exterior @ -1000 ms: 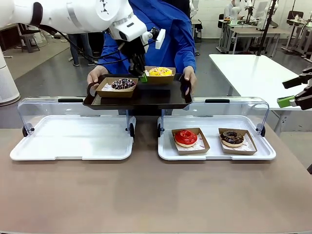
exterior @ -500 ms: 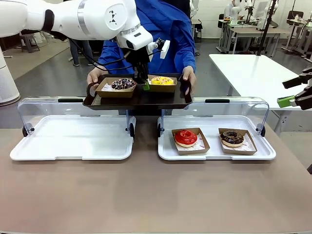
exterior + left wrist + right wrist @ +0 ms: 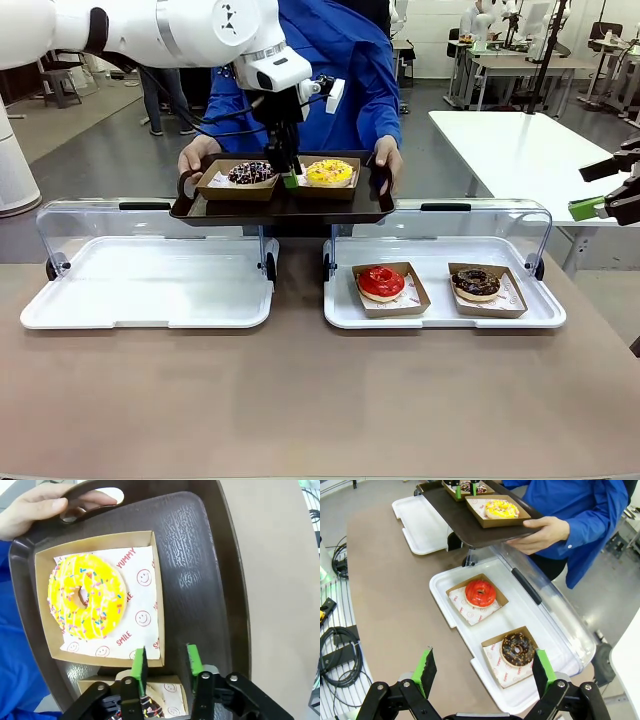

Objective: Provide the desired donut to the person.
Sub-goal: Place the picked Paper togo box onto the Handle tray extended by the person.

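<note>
The person [image 3: 345, 70], in a bright blue shirt, holds a dark tray [image 3: 285, 206] by both handles across the table. On it sit a yellow sprinkled donut [image 3: 328, 172] [image 3: 86, 596] in a cardboard box and a chocolate sprinkled donut [image 3: 252, 172] in another. My left gripper [image 3: 291, 178] [image 3: 165, 657] hangs open between the two boxes, and the near wall of the yellow donut's box stands loose between its fingers. Off the table's right side, my right gripper [image 3: 608, 203] [image 3: 482, 672] waits wide open with nothing in it.
Two white trays with raised clear lids lie on the brown table. The right one [image 3: 440, 315] holds a red donut [image 3: 381, 283] [image 3: 480, 593] and a chocolate donut [image 3: 476, 283] [image 3: 516, 649] in boxes. The left one [image 3: 150, 290] sits beneath my left arm.
The yellow donut's box, held up by my left gripper a second ago, has come down onto the dark tray. The gripper has opened and let it go.
</note>
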Robot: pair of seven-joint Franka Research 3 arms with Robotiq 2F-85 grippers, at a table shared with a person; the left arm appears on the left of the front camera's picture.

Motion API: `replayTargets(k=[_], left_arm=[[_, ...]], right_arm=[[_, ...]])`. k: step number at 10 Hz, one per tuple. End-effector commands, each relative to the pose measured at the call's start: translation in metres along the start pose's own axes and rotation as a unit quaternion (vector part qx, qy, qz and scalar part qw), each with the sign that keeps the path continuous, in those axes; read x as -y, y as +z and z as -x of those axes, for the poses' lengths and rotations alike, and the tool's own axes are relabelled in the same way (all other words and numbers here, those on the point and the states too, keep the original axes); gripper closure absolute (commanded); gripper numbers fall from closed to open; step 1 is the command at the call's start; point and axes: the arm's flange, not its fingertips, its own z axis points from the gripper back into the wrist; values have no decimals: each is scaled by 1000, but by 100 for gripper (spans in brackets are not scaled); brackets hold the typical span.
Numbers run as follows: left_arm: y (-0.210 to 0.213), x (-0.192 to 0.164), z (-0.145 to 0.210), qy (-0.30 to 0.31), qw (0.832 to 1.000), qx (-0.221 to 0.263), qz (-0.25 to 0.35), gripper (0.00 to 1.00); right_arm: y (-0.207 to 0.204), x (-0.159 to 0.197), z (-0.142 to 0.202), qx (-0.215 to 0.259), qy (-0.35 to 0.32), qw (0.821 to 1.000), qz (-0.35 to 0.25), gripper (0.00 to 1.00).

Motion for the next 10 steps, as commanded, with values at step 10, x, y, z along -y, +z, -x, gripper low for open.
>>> replayTargets(k=[10], left_arm=[[7,-9,5,12,997,38,68,0]], right_arm=[[-3,0,1,10,4,1000,-7,0]])
